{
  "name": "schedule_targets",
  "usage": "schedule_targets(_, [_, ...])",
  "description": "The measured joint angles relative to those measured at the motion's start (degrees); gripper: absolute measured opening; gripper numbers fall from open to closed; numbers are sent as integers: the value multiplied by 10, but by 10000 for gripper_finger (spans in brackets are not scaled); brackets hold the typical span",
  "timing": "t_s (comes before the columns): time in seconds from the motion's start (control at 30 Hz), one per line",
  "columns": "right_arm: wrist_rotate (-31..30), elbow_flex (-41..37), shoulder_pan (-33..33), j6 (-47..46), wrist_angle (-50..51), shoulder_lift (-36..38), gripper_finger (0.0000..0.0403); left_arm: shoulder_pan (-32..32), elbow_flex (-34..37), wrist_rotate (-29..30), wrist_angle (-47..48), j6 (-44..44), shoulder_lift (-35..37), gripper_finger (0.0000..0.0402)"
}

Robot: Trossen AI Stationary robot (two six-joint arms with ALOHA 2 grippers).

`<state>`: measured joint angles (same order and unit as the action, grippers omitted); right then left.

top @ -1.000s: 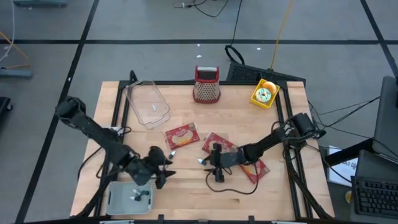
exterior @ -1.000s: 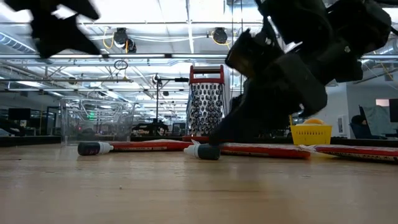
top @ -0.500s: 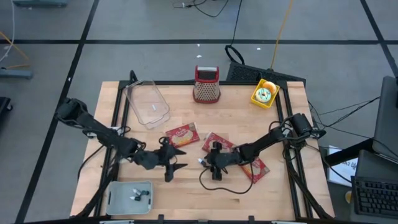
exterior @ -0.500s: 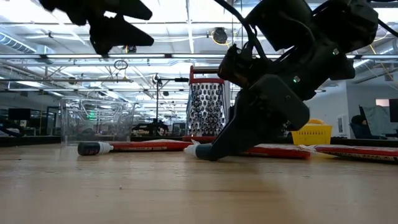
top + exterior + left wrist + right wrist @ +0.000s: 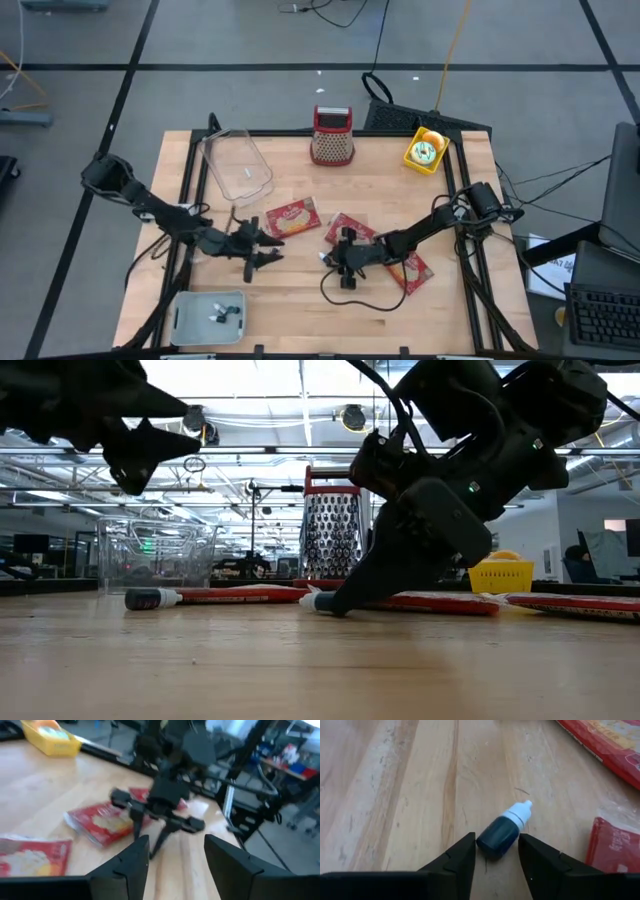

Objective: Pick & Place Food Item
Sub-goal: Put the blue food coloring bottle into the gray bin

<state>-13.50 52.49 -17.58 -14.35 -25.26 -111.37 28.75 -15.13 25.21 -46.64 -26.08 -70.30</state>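
Red food packets (image 5: 290, 218) (image 5: 350, 229) (image 5: 406, 271) lie flat on the wooden table; no gripper touches them. My right gripper (image 5: 497, 857) is at mid-table, slanting down, closing on a small dark-blue dropper bottle (image 5: 499, 836) with a white cap (image 5: 519, 813). This bottle (image 5: 318, 601) lies on its side beside the middle packet. My left gripper (image 5: 175, 865) hovers open above the table left of centre (image 5: 256, 250), almost level. It points toward the right arm and has nothing between its fingers. My right gripper has the bottle's dark body at its base end (image 5: 490, 845) between its two fingertips, one on each side. The fingers slant down from the table's right and run along the bottle. The bottle lies on its side on the table, cap pointing away from the gripper.
A second small bottle (image 5: 150, 598) lies on the table to the left. A grey tray (image 5: 190, 318) holding small items sits at the near left. A clear tub (image 5: 238, 165), a red grater (image 5: 332, 135) and a yellow box (image 5: 425, 150) stand along the far side.
My left gripper has left the spot to the right of and beyond the grey tray, swung toward the table's middle and far side, and tipped toward level. My right gripper has stayed in place, and its fingertips have tipped down around the bottle.
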Motion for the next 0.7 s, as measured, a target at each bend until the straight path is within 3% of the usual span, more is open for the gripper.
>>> schedule_targets(0.37, [1, 0, 20, 0, 2, 3, 62, -9, 28, 45, -47, 74, 47, 161])
schedule_targets(0.7, [2, 0, 32, 62, 37, 70, 56, -22, 28, 28, -44, 80, 47, 156])
